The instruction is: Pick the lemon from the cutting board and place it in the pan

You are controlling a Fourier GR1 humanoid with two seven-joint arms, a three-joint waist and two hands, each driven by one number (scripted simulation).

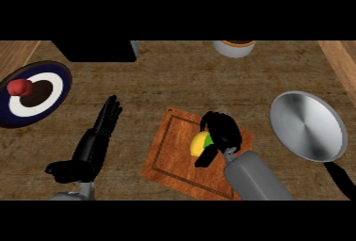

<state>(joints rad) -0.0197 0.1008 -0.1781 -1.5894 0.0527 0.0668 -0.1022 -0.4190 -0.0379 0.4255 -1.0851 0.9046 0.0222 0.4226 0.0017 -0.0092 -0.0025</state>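
Observation:
A yellow-green lemon (200, 143) lies on the wooden cutting board (170, 160) in the middle of the counter. My right hand (222, 132) is curled over the lemon, fingers and thumb round it, hiding its right side. The silver pan (307, 126) sits to the right of the board, its black handle (342, 181) pointing toward the lower right. My left hand (103, 123) stays open to the left of the board, fingers straight and pointing away from me.
A dark blue and white plate (57, 89) with a red fruit (20, 86) lies at the far left. A black box (97, 51) and a white cup (234, 48) stand along the back edge.

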